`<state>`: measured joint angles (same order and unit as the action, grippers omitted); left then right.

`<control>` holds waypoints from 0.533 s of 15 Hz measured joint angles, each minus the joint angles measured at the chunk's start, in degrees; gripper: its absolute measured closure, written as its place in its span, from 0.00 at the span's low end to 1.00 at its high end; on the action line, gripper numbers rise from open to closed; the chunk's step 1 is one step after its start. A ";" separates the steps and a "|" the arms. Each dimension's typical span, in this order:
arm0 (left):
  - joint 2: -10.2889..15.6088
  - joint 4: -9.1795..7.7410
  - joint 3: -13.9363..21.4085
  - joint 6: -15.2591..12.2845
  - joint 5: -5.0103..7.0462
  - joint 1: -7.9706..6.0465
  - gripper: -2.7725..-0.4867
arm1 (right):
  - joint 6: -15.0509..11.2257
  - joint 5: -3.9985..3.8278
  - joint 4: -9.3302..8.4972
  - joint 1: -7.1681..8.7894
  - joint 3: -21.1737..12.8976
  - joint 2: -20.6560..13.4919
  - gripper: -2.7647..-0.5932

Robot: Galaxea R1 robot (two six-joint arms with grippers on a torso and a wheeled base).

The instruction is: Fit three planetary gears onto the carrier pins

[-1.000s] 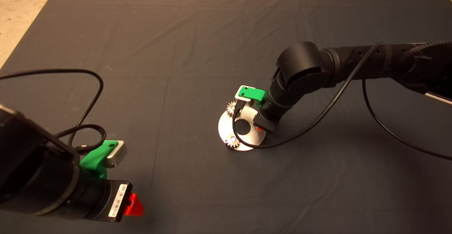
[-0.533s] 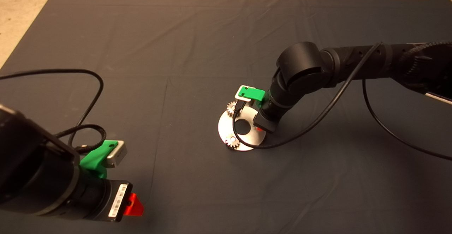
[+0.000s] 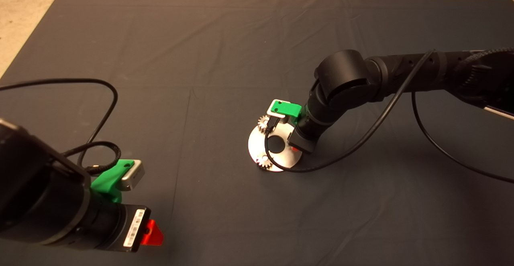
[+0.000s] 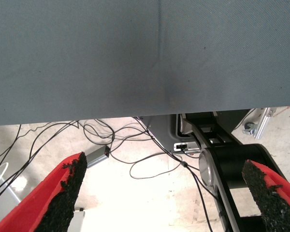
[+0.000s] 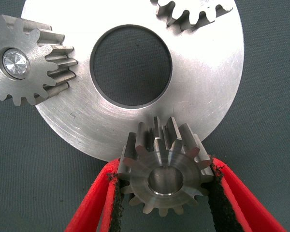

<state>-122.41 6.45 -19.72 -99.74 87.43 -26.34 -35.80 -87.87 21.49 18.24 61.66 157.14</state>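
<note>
The silver disc [image 3: 277, 158] lies mid-mat, and its central hole [image 5: 131, 65] shows in the right wrist view. One planetary gear [image 5: 26, 60] sits on a carrier pin [image 5: 15, 62]. A second gear [image 5: 193, 12] sits at the disc's [image 5: 208, 96] far rim, cut off by the frame. In the head view these two gears show as one [image 3: 263, 122] and another [image 3: 263, 161]. My right gripper [image 5: 165, 174] is shut on the third gear [image 5: 157, 159], held upright over the disc's rim. The pin beneath it is hidden. My left gripper [image 4: 164, 179] is open, parked at the lower left [image 3: 152, 234].
The right arm's black cable [image 3: 361, 137] loops over the mat beside the disc. The left arm's cable [image 3: 100, 97] lies on the mat at left. Past the mat's edge, the left wrist view shows floor cables [image 4: 125, 154] and a black stand [image 4: 232, 164].
My right arm has barely moved over the disc with the gear still in its fingers. The left arm has not moved.
</note>
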 joint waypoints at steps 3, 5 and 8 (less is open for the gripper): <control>0.00 0.00 0.00 0.00 0.00 0.00 0.20 | 0.00 0.00 -0.02 0.00 0.00 0.00 0.79; 0.00 0.00 0.00 0.00 0.00 0.00 0.20 | 0.00 0.00 -0.02 0.01 0.00 0.00 0.79; 0.00 0.00 0.00 0.00 0.00 0.00 0.20 | 0.02 0.02 -0.02 0.01 0.00 0.00 0.79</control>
<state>-122.41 6.45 -19.72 -99.74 87.43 -26.34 -35.78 -87.85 21.47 18.25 61.66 157.14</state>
